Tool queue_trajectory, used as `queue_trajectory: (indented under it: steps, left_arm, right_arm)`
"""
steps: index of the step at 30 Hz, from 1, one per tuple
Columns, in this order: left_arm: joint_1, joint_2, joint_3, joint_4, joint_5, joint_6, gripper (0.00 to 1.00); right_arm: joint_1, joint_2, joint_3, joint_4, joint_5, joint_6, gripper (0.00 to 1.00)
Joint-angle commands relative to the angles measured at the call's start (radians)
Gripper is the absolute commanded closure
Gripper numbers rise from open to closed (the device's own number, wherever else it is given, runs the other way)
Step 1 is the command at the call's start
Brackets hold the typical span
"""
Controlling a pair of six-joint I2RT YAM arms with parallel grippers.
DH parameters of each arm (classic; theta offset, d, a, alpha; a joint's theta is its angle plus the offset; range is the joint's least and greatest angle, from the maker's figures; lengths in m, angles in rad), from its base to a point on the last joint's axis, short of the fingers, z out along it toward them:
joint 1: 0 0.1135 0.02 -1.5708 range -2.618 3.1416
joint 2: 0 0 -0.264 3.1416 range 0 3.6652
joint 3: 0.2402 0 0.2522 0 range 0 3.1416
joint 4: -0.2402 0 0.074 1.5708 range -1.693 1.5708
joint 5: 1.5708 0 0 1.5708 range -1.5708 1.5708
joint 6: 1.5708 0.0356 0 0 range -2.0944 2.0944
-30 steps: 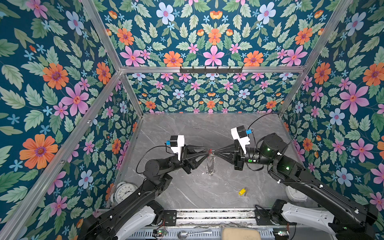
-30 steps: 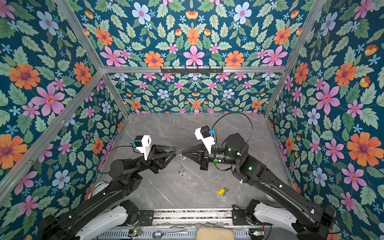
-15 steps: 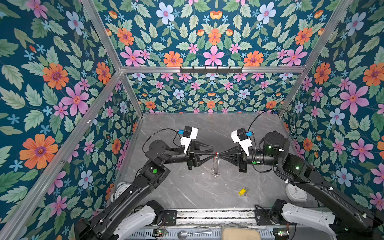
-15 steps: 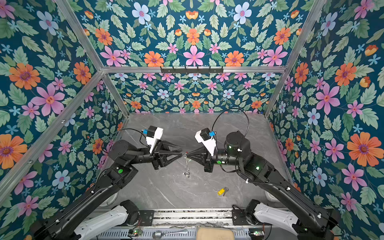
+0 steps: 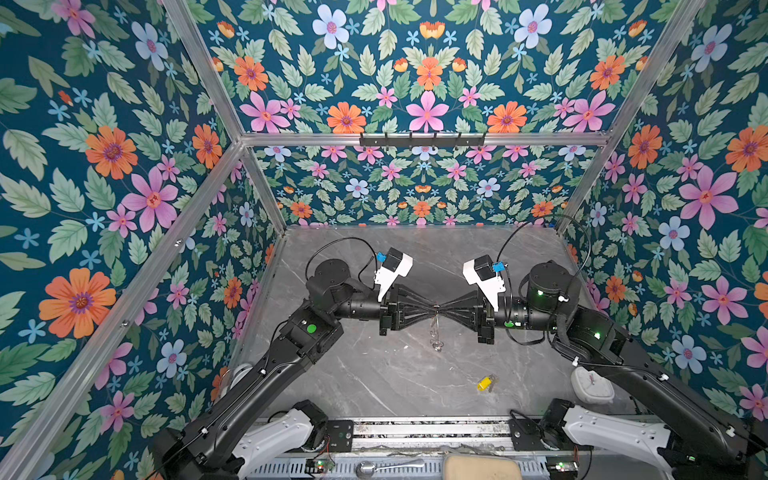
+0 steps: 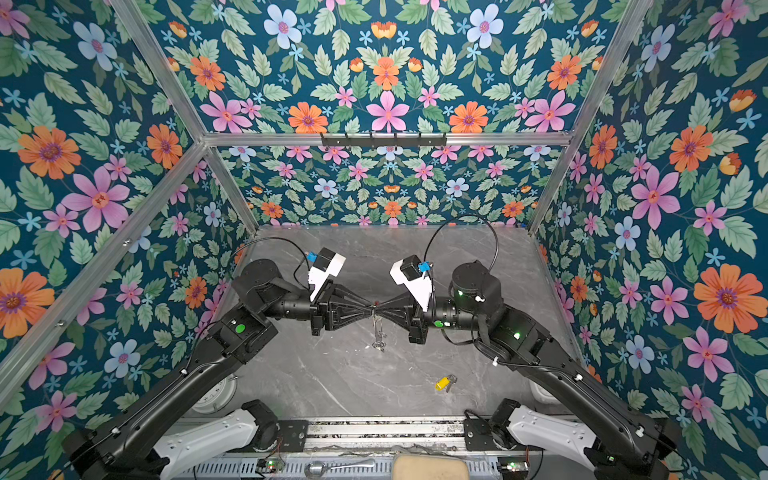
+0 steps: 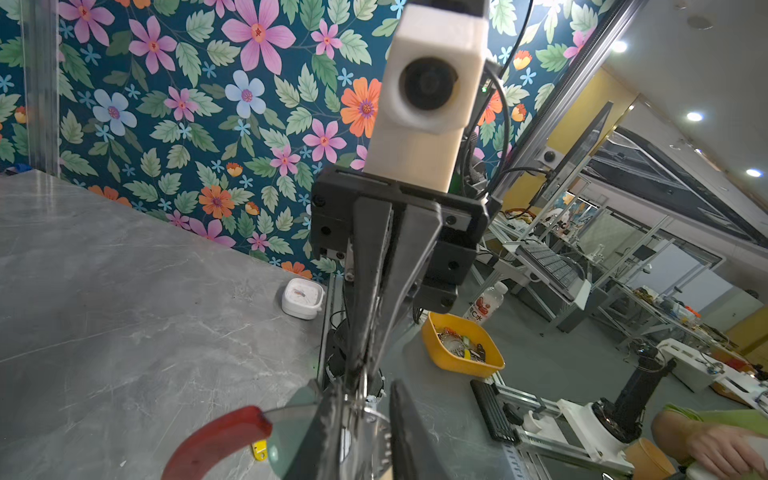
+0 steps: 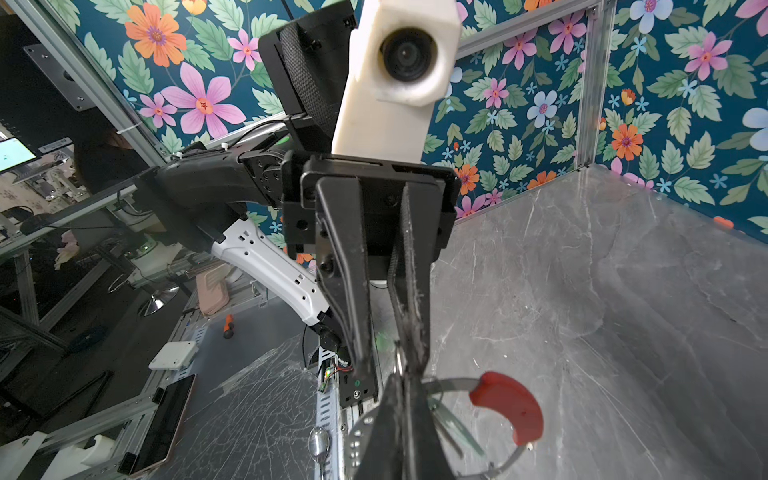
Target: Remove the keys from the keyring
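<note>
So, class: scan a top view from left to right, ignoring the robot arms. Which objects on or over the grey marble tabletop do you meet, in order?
Round white dial, partly hidden → thin grey metal keyring, hanging edge-on → small silver key with yellow plastic tag → white rounded-square object.
</note>
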Motion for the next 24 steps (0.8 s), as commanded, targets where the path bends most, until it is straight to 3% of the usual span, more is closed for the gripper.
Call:
queue_trajectory:
  steps: [1, 15, 19, 22, 23, 24]
  left_arm:
    - [-0.001, 0.004, 0.015, 0.004, 0.041, 0.018, 0.83]
    - [-0.001, 0.035, 0.037, 0.0, 0.079, 0.006, 0.89]
    - [-0.003, 0.036, 0.038, -0.008, 0.077, 0.02, 1.0]
    - [-0.005, 0.016, 0.031, -0.024, 0.029, 0.063, 1.0]
    - [-0.005, 0.001, 0.022, -0.021, 0.003, 0.075, 1.0]
    - [-0.005, -0.013, 0.012, -0.007, -0.017, 0.079, 1.0]
  right_arm:
    - [0.0, 0.004, 0.008, -0.004, 0.025, -0.021, 1.0]
    - [-0.001, 0.012, 0.022, -0.028, 0.094, -0.032, 1.0]
    - [-0.001, 0.017, 0.028, -0.022, 0.093, -0.032, 1.0]
    - [0.0, 0.018, 0.027, -0.004, 0.08, -0.027, 1.0]
    - [0.0, 0.016, 0.027, 0.001, 0.07, -0.028, 0.97]
    - [0.0, 0.011, 0.02, 0.01, 0.062, -0.031, 0.86]
